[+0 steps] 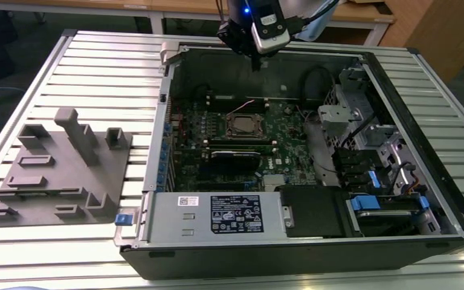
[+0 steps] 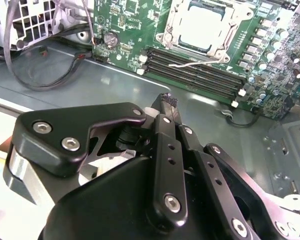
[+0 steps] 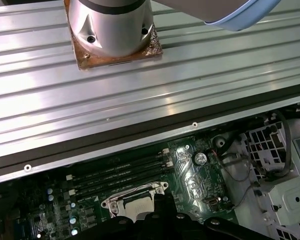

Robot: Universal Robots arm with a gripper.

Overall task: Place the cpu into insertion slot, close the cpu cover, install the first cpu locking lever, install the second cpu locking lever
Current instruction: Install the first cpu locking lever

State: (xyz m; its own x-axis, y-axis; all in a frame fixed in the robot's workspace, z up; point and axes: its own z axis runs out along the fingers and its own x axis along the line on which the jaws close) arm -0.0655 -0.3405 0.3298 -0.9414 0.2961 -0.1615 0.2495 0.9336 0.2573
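Exterior view high, overlooking computer case (image 1: 296, 257); both wrist views share insertion slot (image 2: 171, 24) (image 3: 111, 202).

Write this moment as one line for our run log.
gripper: shut, nothing held, high above motherboard | cpu: in place, seen through cover window | cpu cover: lying flat around cpu
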